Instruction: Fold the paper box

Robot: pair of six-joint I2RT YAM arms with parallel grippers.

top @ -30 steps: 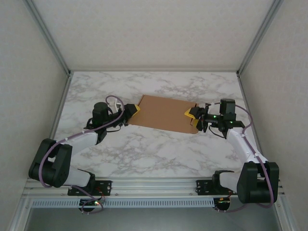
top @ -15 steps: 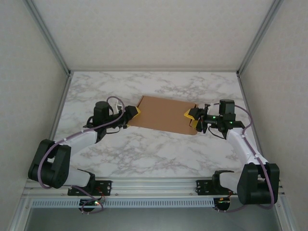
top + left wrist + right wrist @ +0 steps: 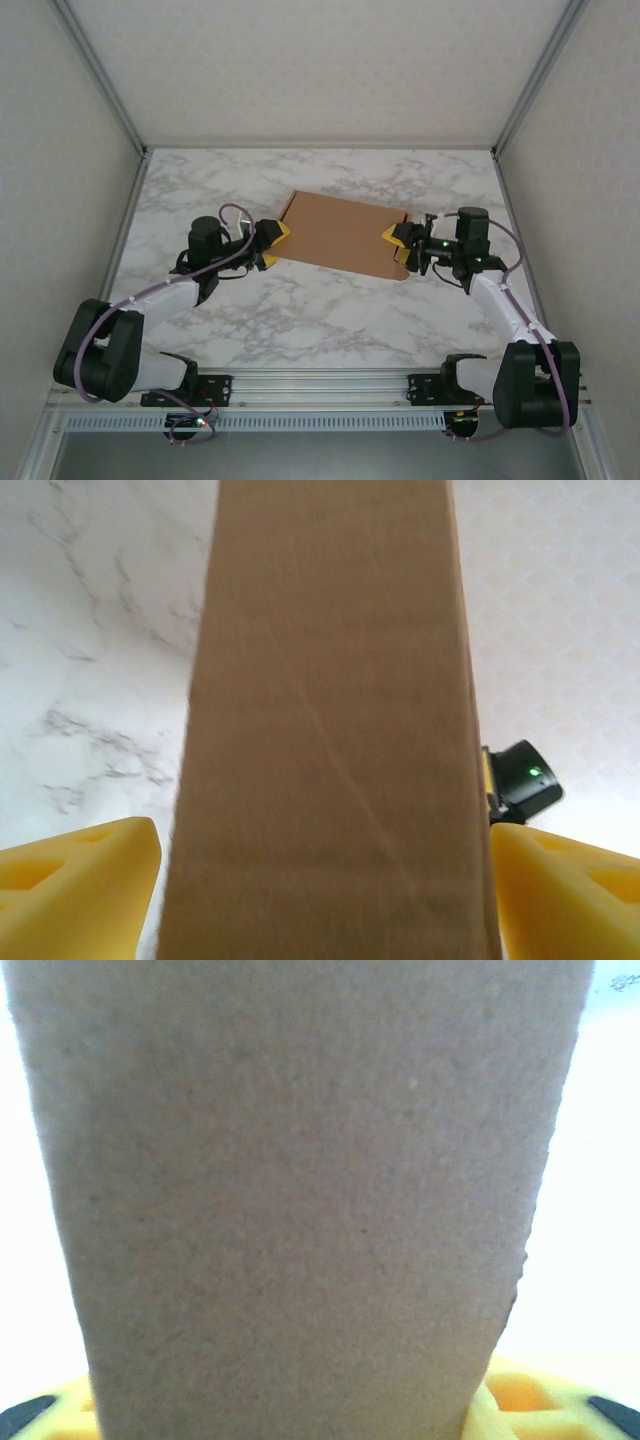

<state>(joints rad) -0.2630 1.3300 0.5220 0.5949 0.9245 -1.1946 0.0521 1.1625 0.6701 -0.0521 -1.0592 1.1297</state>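
Your left gripper (image 3: 277, 245) is closing on the left end of the paper box (image 3: 340, 235). Your right gripper (image 3: 398, 247) is closed on its right end, over the desk (image 3: 300, 310).

Soft, even light comes from overhead, and the marble table (image 3: 300, 320) shows only faint, soft-edged shadows. Just ahead of the right gripper (image 3: 398, 246) the paper box (image 3: 300, 1210) is a grainy blur against blown-out white; before the left gripper (image 3: 276, 245) it smears softly.
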